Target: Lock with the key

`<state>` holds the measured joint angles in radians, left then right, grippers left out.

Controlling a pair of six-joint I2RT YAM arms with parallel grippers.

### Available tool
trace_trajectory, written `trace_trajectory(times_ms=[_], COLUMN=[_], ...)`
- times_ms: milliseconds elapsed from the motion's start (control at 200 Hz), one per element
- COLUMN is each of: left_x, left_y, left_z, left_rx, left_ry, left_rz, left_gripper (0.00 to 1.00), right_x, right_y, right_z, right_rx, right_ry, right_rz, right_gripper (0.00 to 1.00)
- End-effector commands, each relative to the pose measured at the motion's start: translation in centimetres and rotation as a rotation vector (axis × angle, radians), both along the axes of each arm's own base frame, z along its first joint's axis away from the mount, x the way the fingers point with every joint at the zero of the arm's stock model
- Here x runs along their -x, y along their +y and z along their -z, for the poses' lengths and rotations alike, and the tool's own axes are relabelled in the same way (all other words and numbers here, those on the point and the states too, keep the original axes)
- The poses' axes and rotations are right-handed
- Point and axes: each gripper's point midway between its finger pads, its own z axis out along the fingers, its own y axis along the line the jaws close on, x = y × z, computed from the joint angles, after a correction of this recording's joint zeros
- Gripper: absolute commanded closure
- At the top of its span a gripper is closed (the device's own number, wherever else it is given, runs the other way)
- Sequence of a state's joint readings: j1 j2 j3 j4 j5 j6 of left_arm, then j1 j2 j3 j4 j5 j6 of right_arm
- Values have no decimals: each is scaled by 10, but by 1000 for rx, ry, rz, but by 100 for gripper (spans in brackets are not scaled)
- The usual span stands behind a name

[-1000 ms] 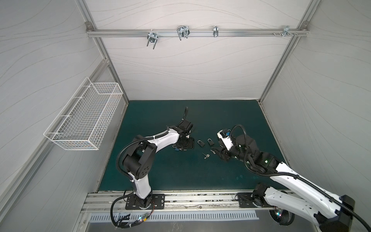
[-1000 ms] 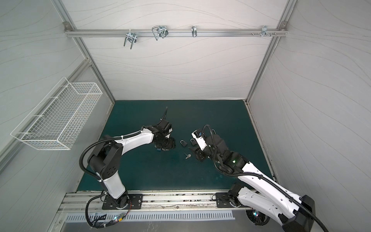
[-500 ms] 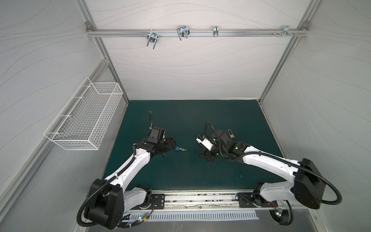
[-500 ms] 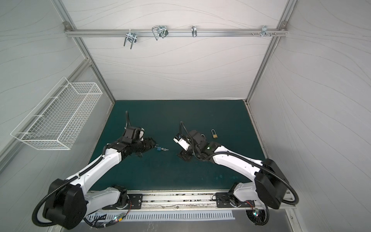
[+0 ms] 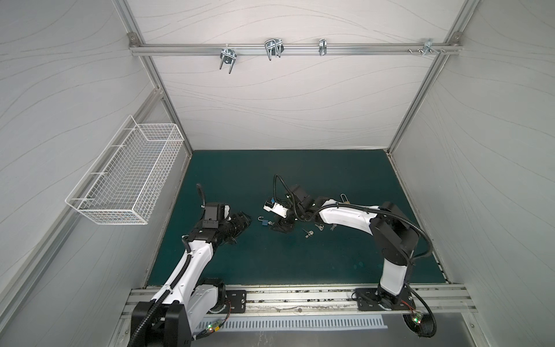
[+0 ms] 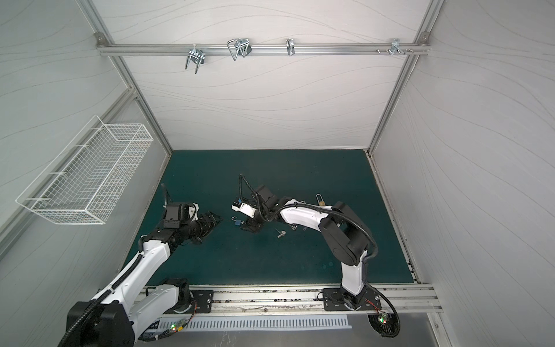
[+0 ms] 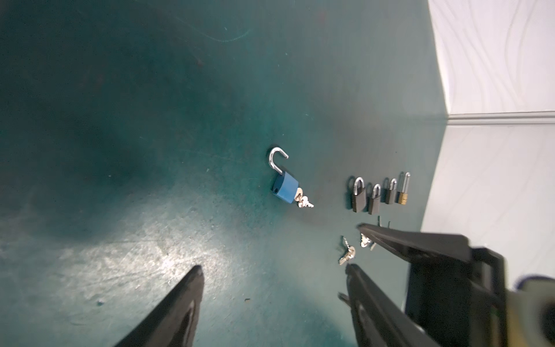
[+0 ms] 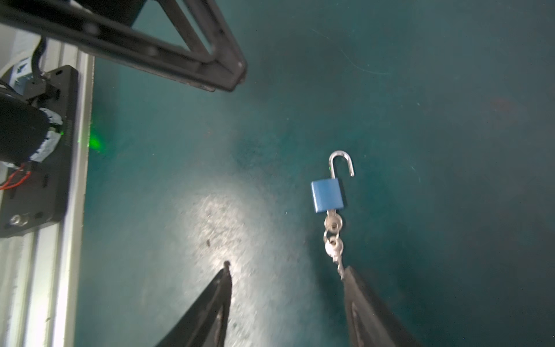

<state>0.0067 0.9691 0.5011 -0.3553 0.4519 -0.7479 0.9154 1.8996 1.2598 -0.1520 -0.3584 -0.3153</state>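
Blue-bodied padlock (image 8: 327,195), steel shackle (image 8: 332,160) open, silver key (image 8: 333,223) inserted.
L gripper (image 7: 273,267) & R gripper (image 8: 286,266): jaws apart, empty, 1 each side of padlock.

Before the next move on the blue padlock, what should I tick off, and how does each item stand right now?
1. Blue padlock lies flat on the mat, unheld: ok.
2. Shackle open, ready to be pressed shut: ok.
3. Key seated in the padlock: ok.
4. Left tool open and empty: ok.
5. Right tool open and empty: ok.
6. Right tool clear of the spare key on the ring: cannot tell.
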Motion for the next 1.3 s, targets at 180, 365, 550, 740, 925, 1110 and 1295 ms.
trace_trajectory(times_ms=[180,365,550,740,925,1110,1295], left_x=[-13,-13,-12,-10,-7,-6,-5], left_y=[13,18,21,26,28,28,29], left_z=[-11,-17,-12,-8,-9,-11,-9], left_rx=[186,169,190,192,181,180,132], left_ry=[-86,-103,-75,-38,-15,-16,-31], left_rz=[-101,-115,-152,-188,-204,-202,-164], left_gripper=[24,24,23,16,7,1,1], right_x=[-10,-17,-20,-18,-12,-8,-5], right_y=[26,34,35,34,30,23,18], right_z=[29,46,63,82,94,93,91], right_rx=[73,114,151,217,263,267,268], right_ry=[-32,-28,-22,-45,-60,-59,-58], right_rz=[-126,-139,-149,-171,-181,-171,-162], right_gripper=[46,48,51,53,60,70,79])
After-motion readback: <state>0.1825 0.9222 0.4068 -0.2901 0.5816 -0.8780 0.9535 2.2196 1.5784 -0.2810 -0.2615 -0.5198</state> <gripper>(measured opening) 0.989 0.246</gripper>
